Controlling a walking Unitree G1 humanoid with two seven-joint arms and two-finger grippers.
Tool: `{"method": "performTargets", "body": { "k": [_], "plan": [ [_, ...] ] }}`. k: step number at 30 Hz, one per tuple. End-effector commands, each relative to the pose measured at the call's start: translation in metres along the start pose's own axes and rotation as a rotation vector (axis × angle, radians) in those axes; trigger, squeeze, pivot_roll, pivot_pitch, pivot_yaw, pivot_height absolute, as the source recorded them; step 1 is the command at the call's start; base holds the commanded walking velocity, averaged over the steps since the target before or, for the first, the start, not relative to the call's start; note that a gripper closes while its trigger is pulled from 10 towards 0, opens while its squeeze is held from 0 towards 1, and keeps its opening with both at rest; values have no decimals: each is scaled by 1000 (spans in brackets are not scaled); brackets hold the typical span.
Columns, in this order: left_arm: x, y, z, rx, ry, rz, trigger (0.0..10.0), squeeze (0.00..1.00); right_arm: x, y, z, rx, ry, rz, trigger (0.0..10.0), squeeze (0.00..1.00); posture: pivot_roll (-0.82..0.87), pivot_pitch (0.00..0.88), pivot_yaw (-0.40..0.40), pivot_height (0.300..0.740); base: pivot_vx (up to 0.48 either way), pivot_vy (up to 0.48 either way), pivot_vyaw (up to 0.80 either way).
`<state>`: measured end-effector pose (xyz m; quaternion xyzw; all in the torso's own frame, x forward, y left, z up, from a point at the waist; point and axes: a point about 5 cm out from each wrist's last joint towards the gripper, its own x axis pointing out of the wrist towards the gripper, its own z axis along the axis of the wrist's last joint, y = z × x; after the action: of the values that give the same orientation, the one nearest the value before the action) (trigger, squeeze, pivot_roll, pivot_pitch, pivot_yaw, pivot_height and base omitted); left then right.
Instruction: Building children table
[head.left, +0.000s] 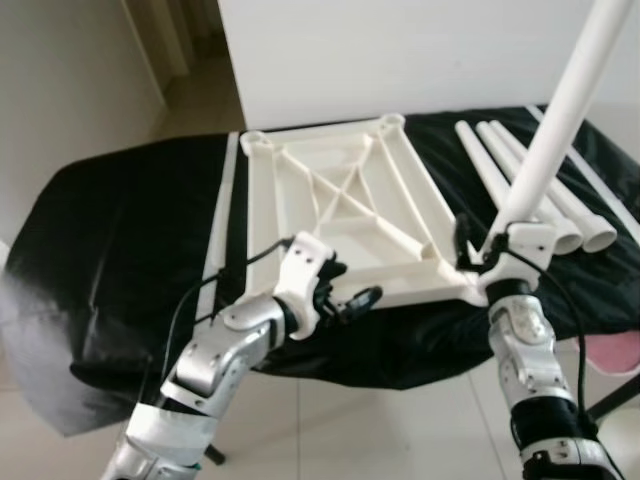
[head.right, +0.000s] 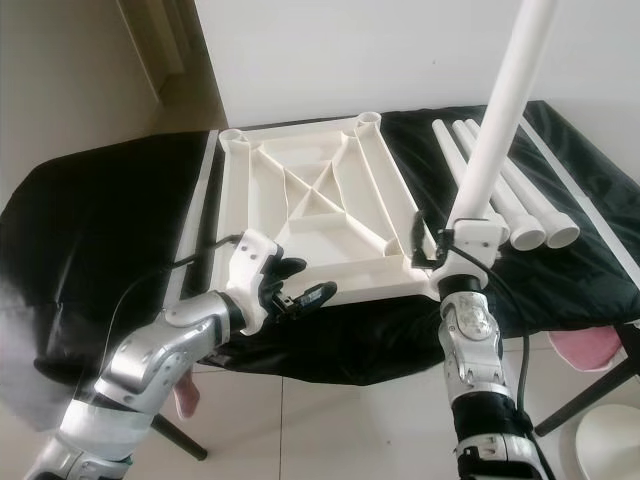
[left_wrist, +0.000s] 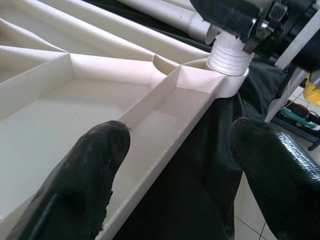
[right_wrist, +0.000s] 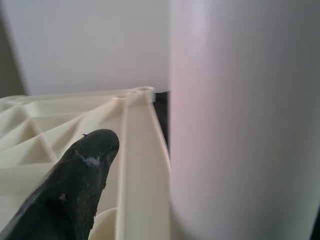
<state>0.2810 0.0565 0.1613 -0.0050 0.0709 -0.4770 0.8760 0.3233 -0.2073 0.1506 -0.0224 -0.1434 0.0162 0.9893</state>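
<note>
Tabletop (head.left: 340, 210) lies inverted. Right gripper (head.left: 487, 262) open beside one leg (head.left: 560, 120) at near corner socket; three legs (head.left: 520, 185) remain. Left gripper (head.left: 345, 290) open beside tabletop's near edge.

Left tool (head.left: 345, 290) fingers apart, arm bent; right tool (head.left: 478, 252) open, forearm upright.

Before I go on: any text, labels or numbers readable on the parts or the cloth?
None readable. The upturned tabletop, the leg beside the right gripper, the spare legs and the black cloth all look plain; no print or stickers can be made out.
</note>
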Motion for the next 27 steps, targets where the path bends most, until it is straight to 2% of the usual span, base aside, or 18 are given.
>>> {"method": "performTargets", "body": {
  "k": [1,2,3,8,12,20,21,22,23,27],
  "plan": [
    [-1,-2,3,4,3,-84,10000,0,5,6,1,18,12,88,7765,0,-55,0,67,740,0,0,0],
    [-1,-1,4,6,1,-81,10000,0,6,5,0,27,29,156,3294,0,-54,0,67,740,0,0,0],
    [-1,-1,5,7,-2,-79,10000,0,7,2,-1,49,47,211,0,0,-52,0,65,740,0,0,0],
    [-2,0,6,9,-9,-71,10000,0,6,-9,-4,81,84,279,0,0,-48,0,59,740,0,0,0],
    [-2,0,7,8,-12,-68,10000,0,2,-15,-10,81,108,270,0,0,-45,0,56,740,0,0,0],
    [-3,-1,6,4,-12,-64,10000,0,-7,-16,-19,118,135,253,0,0,-46,0,57,740,0,0,0],
    [-3,-1,6,3,-13,-64,10000,0,-8,-16,-20,127,137,250,1686,0,-46,0,57,740,0,0,0],
    [-3,0,6,4,-12,-64,10000,0,-9,-15,-20,127,135,241,7882,0,-50,0,58,740,0,0,0],
    [-3,-1,6,4,-13,-66,10000,0,-9,-14,-20,133,134,236,10000,0,-50,0,58,740,0,0,0],
    [-2,-1,6,5,-13,-69,10000,0,-10,-8,-18,107,132,195,10000,0,-53,0,55,740,0,0,0]
  ]
}}
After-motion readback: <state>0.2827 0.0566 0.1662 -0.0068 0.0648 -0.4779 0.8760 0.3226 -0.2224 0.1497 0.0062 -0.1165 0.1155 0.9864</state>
